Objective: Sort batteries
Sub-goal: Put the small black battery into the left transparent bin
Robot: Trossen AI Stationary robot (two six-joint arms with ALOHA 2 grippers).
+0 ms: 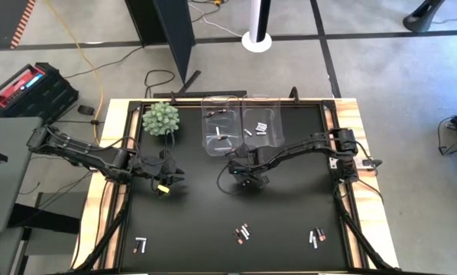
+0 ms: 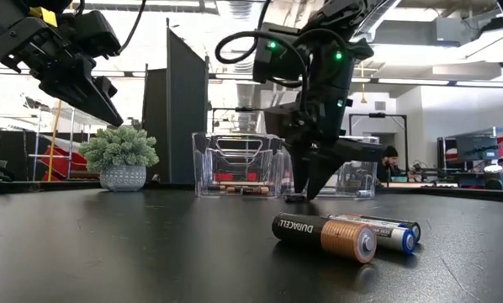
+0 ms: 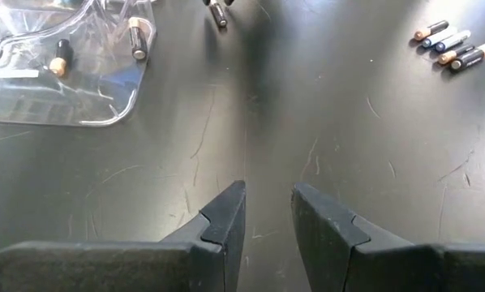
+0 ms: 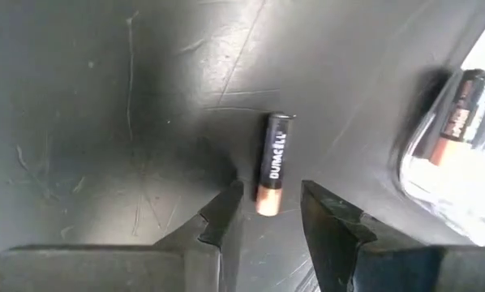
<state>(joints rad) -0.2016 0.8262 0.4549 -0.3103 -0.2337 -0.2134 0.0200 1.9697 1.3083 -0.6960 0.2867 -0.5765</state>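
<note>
Dark fingers of the right pincer (image 4: pixel 271 212) stand apart, straddling the copper end of a lone Duracell battery (image 4: pixel 273 162) lying flat on the black surface (image 4: pixel 105 105), seemingly lined up to pick it beside the clear bins (image 1: pixel 240 122). Farther left, the left pincer (image 3: pixel 268 212) hovers apart and empty, while other batteries (image 1: pixel 242 233) wait along the near edge.

table (image 1: pixel 213 214): black | battery (image 4: pixel 273 162): black, copper end | plant (image 1: pixel 160 118): pale green

Robotics lab or workshop. Black table (image 1: pixel 213 221) with wood border on bare concrete floor (image 1: pixel 381 69), yellow cable (image 1: pixel 91 61) trailing across it, dark partition panel (image 2: pixel 187 109), overhead strip lights, red equipment case (image 1: pixel 26 85), person (image 2: pixel 389 160) seated far behind.
</note>
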